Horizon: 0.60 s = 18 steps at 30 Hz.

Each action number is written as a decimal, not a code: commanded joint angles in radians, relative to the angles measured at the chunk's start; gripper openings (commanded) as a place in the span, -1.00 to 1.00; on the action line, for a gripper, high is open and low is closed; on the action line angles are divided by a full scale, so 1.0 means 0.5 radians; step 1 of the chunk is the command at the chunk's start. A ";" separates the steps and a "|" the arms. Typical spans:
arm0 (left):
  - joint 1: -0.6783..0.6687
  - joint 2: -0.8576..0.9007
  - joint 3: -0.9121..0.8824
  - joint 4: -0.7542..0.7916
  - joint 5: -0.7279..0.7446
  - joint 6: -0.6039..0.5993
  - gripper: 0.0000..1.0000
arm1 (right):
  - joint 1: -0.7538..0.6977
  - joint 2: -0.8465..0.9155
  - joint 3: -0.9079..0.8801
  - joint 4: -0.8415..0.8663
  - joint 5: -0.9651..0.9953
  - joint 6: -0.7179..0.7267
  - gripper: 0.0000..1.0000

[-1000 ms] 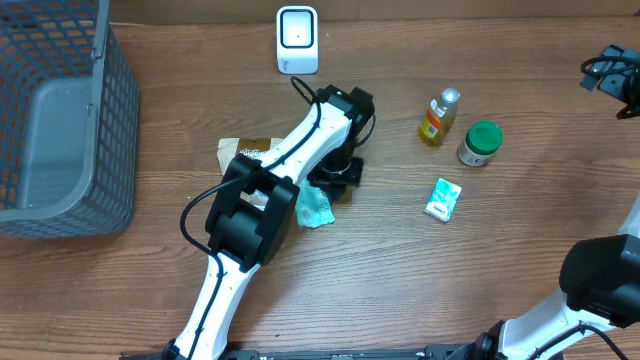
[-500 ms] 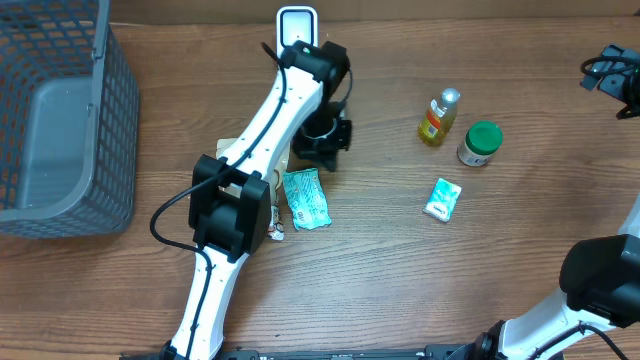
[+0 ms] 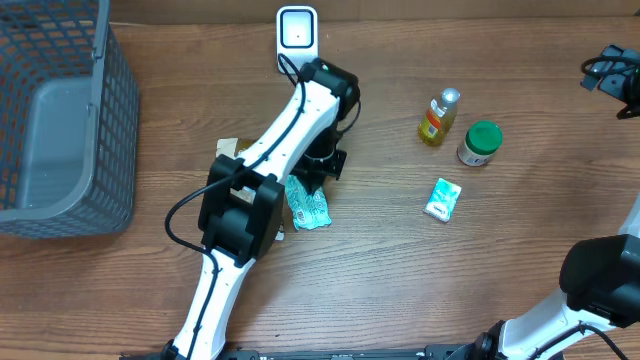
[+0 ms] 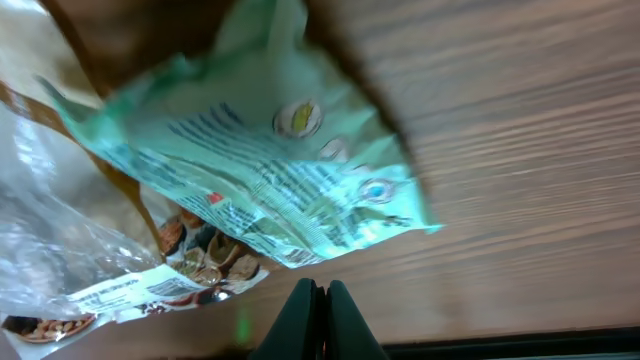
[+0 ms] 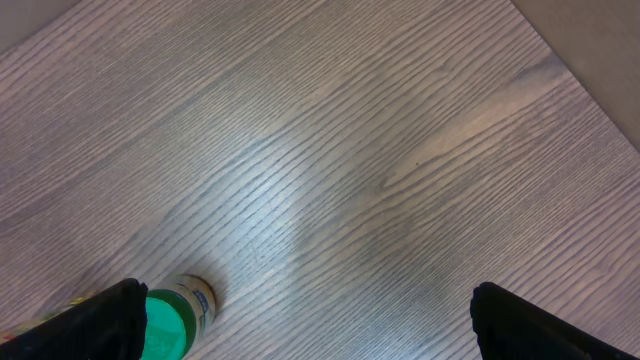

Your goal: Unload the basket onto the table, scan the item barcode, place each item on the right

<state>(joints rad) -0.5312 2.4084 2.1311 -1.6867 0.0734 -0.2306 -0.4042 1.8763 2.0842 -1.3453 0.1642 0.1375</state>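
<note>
At the far left of the wooden bench (image 3: 400,280) stands a grey basket (image 3: 118,120) with walls of square mesh. The left arm (image 3: 275,150), white with black joints, rises from the near edge, stretches toward the back and bends down at the wrist. Its left claw (image 3: 322,165) points at the bench, and in the wrist view the 2 black tips are pressed together, tip against tip (image 4: 318,298).

The green packet (image 3: 308,205) lies flat on the bench just beside this claw, on the near side, not pinched by it. It is a thin crinkled pouch of pale green film (image 4: 270,170) with lines of small print and round marks, too blurred to read. A brown packet (image 3: 228,148) lies partly under the arm; the wrist view shows a clear window with nuts (image 4: 190,255) and a white label that I cannot read.

The scanner (image 3: 297,38), a white rounded box with a pale, dark-edged window, stands at the back edge.

More to the right stand a small bottle (image 3: 438,118) of yellow liquid with a red label and a jar (image 3: 481,142) with a round green lid, near each other. A small packet (image 3: 443,198), green and white, lies in front of them.

At the far right the right claw (image 3: 610,72) is spread wide over bare wood (image 5: 305,325), with the jar at the lower left corner of its view.
</note>
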 commanded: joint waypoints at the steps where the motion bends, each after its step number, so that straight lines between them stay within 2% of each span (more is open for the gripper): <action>1: -0.008 -0.021 -0.197 -0.009 -0.105 0.058 -0.91 | -0.002 -0.012 0.018 0.009 0.015 0.009 1.00; 3: -0.011 -0.060 -0.359 -0.008 -0.196 -0.004 -0.91 | -0.002 -0.012 0.018 0.009 0.015 0.009 1.00; 7: -0.012 -0.192 -0.467 -0.008 -0.369 -0.208 -0.91 | -0.002 -0.012 0.018 0.009 0.015 0.009 1.00; 10: -0.014 -0.384 -0.468 0.014 -0.375 -0.240 -0.91 | -0.002 -0.012 0.018 0.009 0.015 0.009 1.00; 18: -0.012 -0.901 -0.468 0.315 -0.377 -0.308 -0.91 | -0.002 -0.012 0.018 0.009 0.015 0.009 1.00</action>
<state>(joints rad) -0.5354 2.0464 1.8881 -1.5558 -0.0963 -0.3420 -0.4042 1.8763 2.0842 -1.3460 0.1646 0.1375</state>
